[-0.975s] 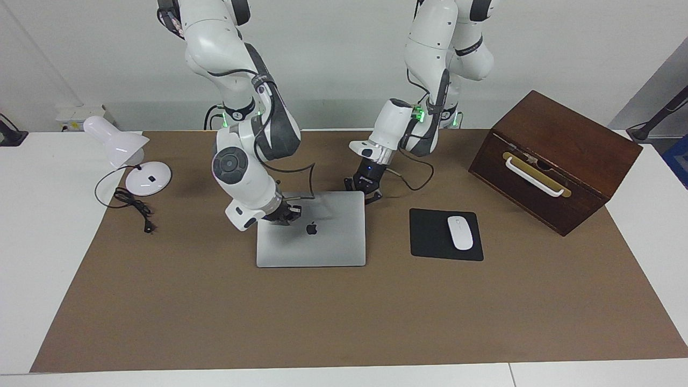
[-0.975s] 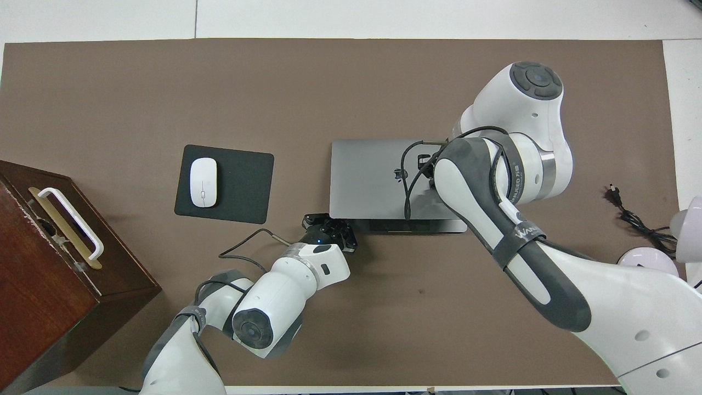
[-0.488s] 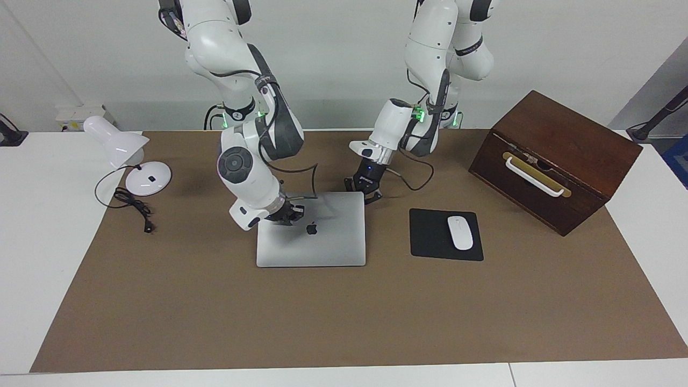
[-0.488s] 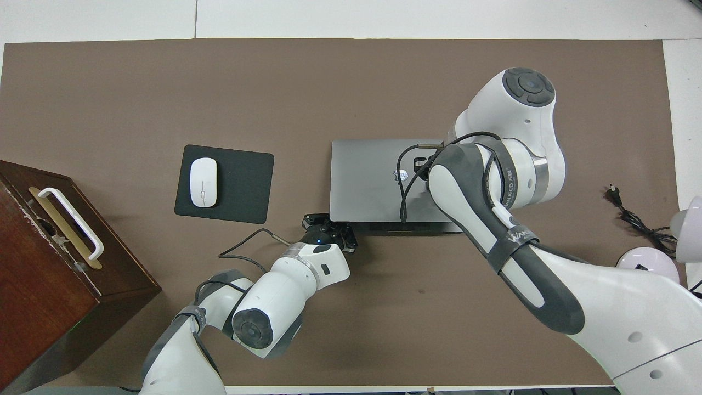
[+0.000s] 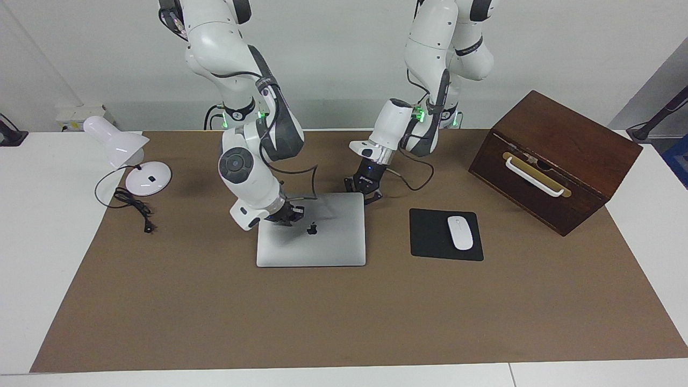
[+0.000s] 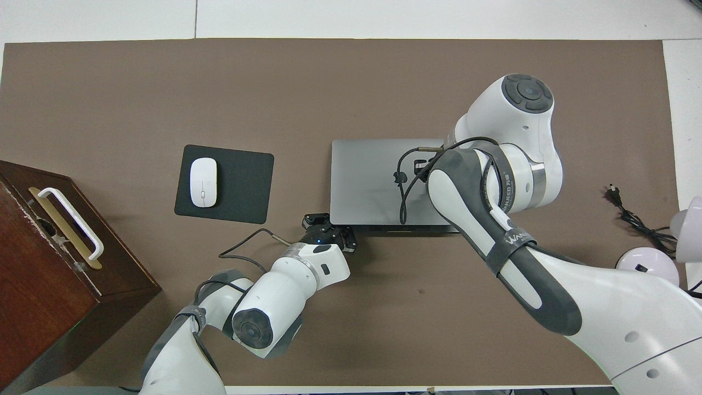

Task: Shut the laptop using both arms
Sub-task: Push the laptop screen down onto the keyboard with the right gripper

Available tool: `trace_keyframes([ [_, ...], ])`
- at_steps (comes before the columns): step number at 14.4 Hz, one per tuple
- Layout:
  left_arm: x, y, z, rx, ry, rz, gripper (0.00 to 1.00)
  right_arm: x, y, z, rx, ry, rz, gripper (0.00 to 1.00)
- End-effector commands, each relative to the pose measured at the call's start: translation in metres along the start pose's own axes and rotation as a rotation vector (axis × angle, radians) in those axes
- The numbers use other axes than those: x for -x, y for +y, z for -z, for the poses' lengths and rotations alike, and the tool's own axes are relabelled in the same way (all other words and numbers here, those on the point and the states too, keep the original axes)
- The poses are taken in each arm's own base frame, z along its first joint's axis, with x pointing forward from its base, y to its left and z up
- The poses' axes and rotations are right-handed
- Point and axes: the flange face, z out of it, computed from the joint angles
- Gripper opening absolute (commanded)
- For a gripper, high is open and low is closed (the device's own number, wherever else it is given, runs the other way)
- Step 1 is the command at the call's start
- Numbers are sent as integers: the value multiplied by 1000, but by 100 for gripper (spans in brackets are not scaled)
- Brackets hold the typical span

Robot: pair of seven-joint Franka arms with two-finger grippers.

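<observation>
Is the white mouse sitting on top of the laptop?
No, the white mouse lies on the black mouse pad, beside the laptop.

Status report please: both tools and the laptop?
Right tool on laptop lid, pressing down. Left tool at the lid's near corner. Lid almost flat. Nothing in the way.

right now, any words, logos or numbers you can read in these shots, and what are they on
Apple logo, a sign with no letters: on the lid of the laptop.
Lettering on the dark strap of the right arm: too blurred and partly cut off to read with confidence.
No readable text on the mouse, mouse pad, wooden box or lamp.
</observation>
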Motion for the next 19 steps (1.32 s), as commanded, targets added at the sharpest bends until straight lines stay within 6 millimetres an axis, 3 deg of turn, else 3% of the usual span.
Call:
trace_keyframes([
  [1, 26, -14, -6, -19, -62, -10, 0, 10, 1, -1, -21, 5, -19, 0],
  [6, 26, -14, -6, -20, -62, -9, 0, 8, -3, 13, -26, 10, -24, 0],
  [10, 26, -14, -6, -20, -62, -8, 0, 12, -16, 68, -38, 9, -45, 0],
  [13, 25, -15, -6, -21, -60, 6, 0, 25, -16, 114, -55, 41, -68, 0],
  [15, 24, -14, -5, -20, -62, 30, 0, 37, -5, 148, -49, 73, -64, 0],
  [19, 21, -21, -4, -29, -67, 67, 0, 51, 50, 216, 31, 121, 76, 0],
])
